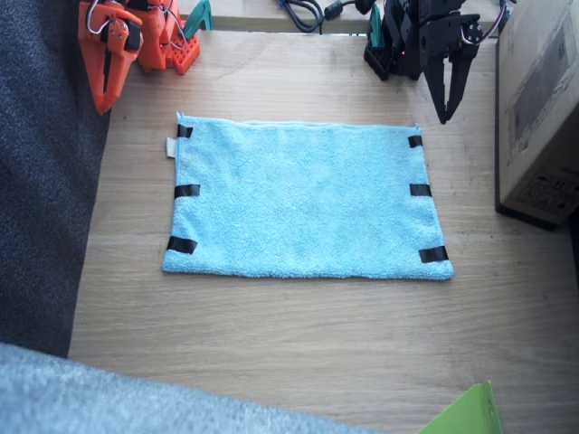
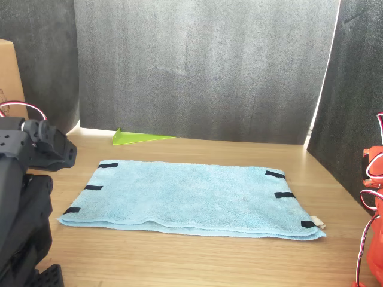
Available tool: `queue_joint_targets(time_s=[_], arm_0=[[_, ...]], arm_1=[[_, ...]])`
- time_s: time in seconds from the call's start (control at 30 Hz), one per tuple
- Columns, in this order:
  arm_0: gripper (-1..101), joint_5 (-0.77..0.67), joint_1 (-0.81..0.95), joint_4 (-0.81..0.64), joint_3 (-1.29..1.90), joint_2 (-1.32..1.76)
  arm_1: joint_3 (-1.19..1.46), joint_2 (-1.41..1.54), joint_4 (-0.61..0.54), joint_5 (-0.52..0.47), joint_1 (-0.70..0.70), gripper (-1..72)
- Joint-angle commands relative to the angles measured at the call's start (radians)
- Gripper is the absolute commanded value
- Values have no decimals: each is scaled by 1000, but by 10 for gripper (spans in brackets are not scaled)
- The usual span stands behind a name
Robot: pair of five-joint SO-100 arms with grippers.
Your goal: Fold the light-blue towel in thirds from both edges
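Observation:
The light-blue towel (image 1: pixel 303 199) (image 2: pixel 191 194) lies spread flat in the middle of the wooden table, long side across the fixed view. Three black tape strips mark each short edge, one set by the right arm (image 1: pixel 186 190) and one by the left arm (image 1: pixel 420 190). A small white tag (image 1: pixel 170 148) (image 2: pixel 318 224) sticks out at a far corner. My orange right gripper (image 1: pixel 102 107) hangs shut at the back, off the towel. My black left gripper (image 1: pixel 445 116) hangs shut just beyond the towel's far corner, holding nothing.
A cardboard box (image 1: pixel 543 108) (image 2: pixel 7 78) stands beside the left arm. A green sheet (image 1: pixel 466 416) (image 2: pixel 140 137) lies at the table's edge. Dark foam (image 1: pixel 45 181) borders one side, grey-blue fabric (image 1: pixel 90 398) another. Cables (image 1: pixel 303 11) lie behind the arms.

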Motion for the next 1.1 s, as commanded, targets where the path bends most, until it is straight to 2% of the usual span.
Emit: queue_joint_targets(time_s=[0.0, 1.07], arm_0=[[-3, 9, 11, 3, 3, 6], [-3, 3, 17, 3, 3, 6]], arm_1=[[0, -2, -3, 23, 12, 0], [-6, -2, 21, 23, 11, 0]])
